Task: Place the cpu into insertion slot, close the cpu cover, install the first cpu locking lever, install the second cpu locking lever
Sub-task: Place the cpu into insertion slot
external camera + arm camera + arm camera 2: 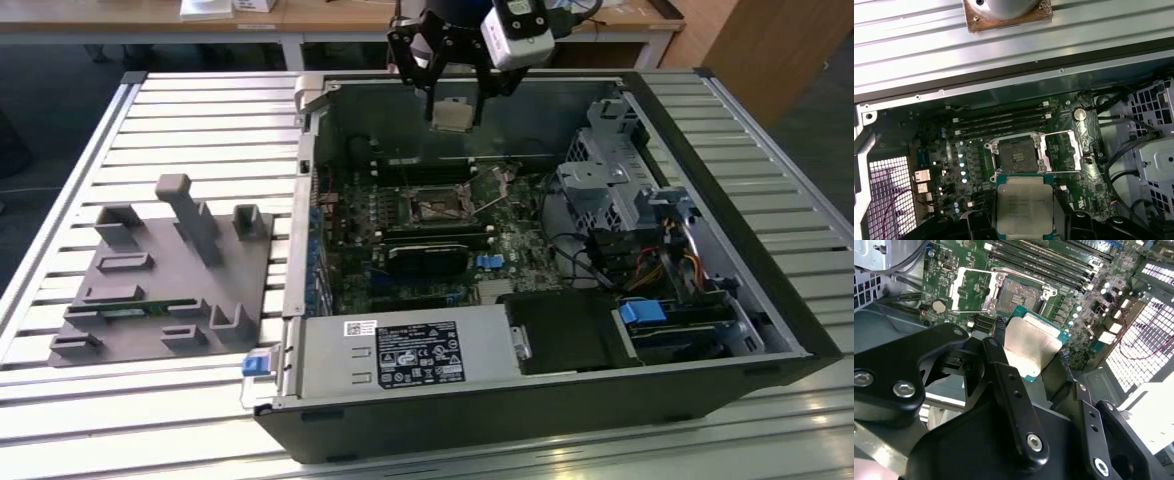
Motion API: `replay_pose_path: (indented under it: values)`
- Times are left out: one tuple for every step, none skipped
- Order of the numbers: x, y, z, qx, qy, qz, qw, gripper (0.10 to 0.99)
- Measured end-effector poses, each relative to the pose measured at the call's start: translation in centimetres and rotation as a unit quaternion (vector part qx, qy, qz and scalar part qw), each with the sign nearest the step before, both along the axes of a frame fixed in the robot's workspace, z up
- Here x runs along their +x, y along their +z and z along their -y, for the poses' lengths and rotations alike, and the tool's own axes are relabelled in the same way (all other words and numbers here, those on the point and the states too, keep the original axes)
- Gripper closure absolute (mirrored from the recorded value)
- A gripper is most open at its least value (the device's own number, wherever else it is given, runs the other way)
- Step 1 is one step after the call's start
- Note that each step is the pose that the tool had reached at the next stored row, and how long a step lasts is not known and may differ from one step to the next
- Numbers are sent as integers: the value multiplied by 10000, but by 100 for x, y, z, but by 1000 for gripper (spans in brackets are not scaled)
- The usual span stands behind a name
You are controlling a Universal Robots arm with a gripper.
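Observation:
My gripper point(454, 100) is shut on the cpu point(454, 114), a small square chip with a silvery face, and holds it in the air above the rear part of the open computer case. In both wrist views the cpu point(1030, 346) point(1023, 202) sits between the black fingers point(1004, 370), apart from the board below. The insertion slot point(434, 208) point(1018, 294) point(1016, 153) lies bare with its dark centre showing. Beside the slot, the cpu cover point(966, 290) point(1062, 150), a thin metal frame, is flipped open and tilted up.
The case point(747, 300) lies open on a slatted metal table point(200, 120). Inside are long memory slots point(999, 120), a grey power supply point(400, 355), a drive cage point(614, 190) and cables. A grey parts fixture point(160, 270) stands at the exterior view's left.

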State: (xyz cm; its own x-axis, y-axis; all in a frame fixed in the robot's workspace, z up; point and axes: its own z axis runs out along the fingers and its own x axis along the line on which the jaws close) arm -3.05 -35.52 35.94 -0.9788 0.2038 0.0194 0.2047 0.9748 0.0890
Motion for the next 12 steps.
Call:
replay_pose_path:
  values:
    - [0, 0, 0, 0, -16, 0, 10000, 545]
    - [0, 0, 0, 0, -31, 0, 10000, 545]
    - [0, 0, 0, 0, -43, 0, 10000, 545]
    - [0, -1, 0, 0, -55, 0, 10000, 545]
    - [0, 0, 0, 0, -67, 0, 10000, 545]
    - [0, -1, 0, 0, -79, 0, 10000, 545]
    - [0, -1, 0, 0, -91, 0, 10000, 545]
    - [0, -1, 0, 0, -102, 0, 9999, 545]
    - [0, -1, 0, 0, -113, 0, 9999, 545]
    - [0, -1, 0, 0, -124, 0, 9999, 545]
    - [0, -1, 0, 0, -135, 0, 9999, 545]
    - [0, -1, 0, 0, -147, 0, 9999, 545]
